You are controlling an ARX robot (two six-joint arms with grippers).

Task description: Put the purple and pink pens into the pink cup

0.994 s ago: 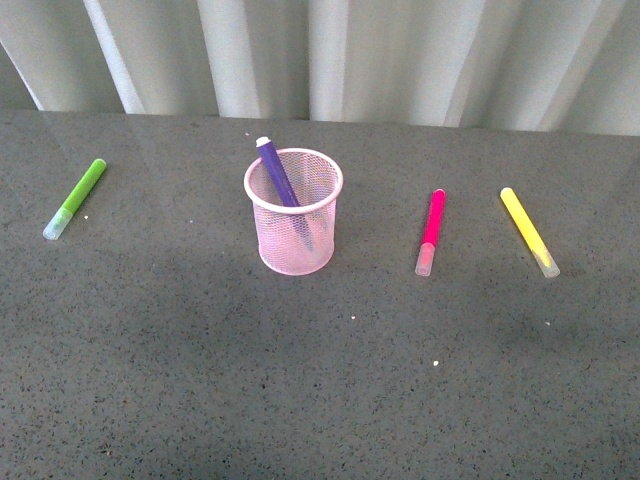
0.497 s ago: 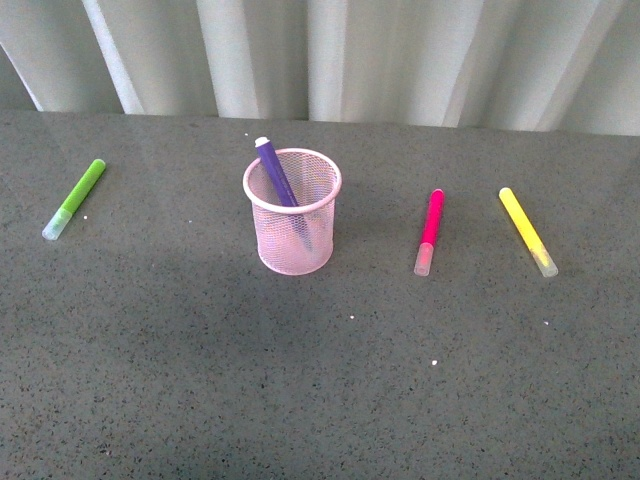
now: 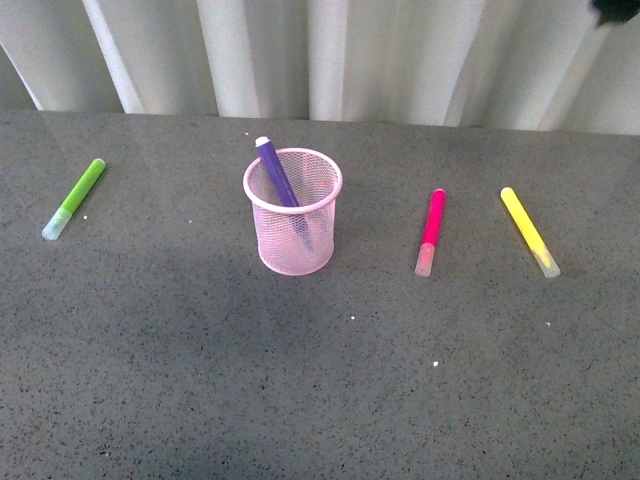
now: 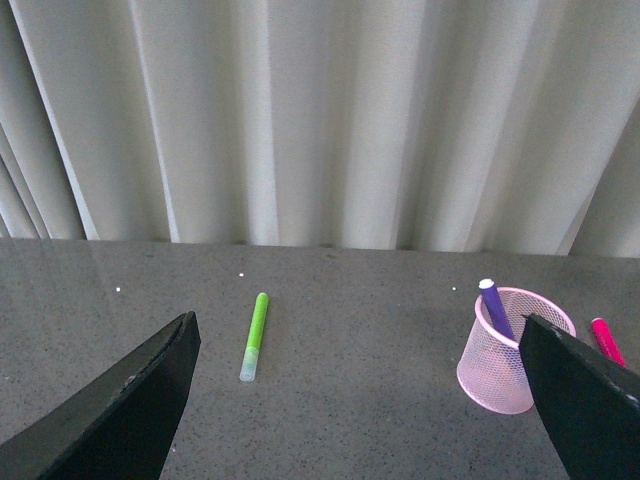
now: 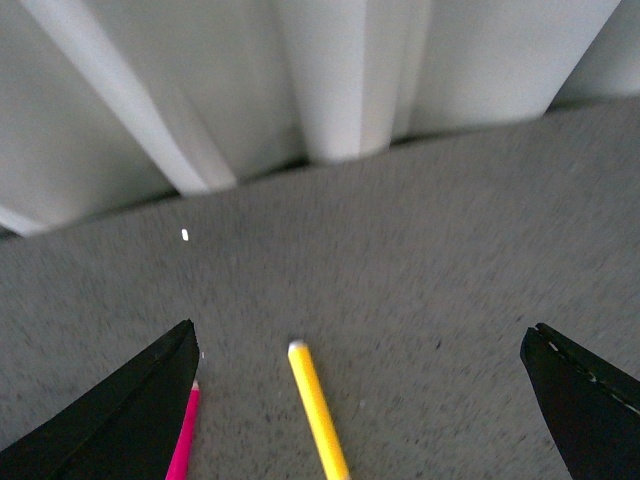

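Leaning on the rolled rim of the pink wire-mesh cup [image 3: 293, 212], the stubby purple pen [image 3: 277, 172] is standing inside it. The pink pen [image 3: 431, 228], frosted cap nearest, is lying flat on the speckled grey bench [image 3: 300, 380] right of the cup, near a yellow marker [image 3: 528, 231]. The left jaws and right jaws are gaping wide, gripping nothing.

Bare tabletop [image 3: 300, 380] rings the pink pen [image 3: 431, 231], between pink cup [image 3: 293, 212] and yellow marker [image 3: 529, 232]. A purple pen [image 3: 277, 172] leans in the cup's mouth.
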